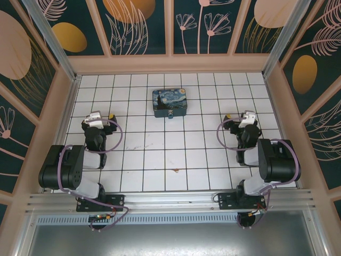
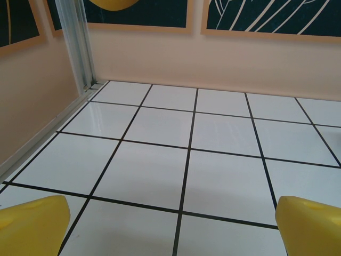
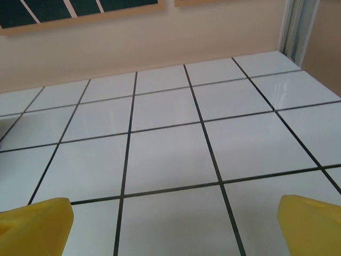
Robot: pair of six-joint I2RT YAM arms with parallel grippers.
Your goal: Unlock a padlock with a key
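Padlock (image 1: pixel 170 114) at painted box (image 1: pixel 169 101) near edge, white tiles (image 1: pixel 160 154) around.

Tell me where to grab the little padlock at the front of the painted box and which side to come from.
Probably by its body: jaws across the padlock left to right, coming from the near, open side. It sits at the near edge of the box, which blocks any approach from behind. Shackle and keyhole are too small to make out.
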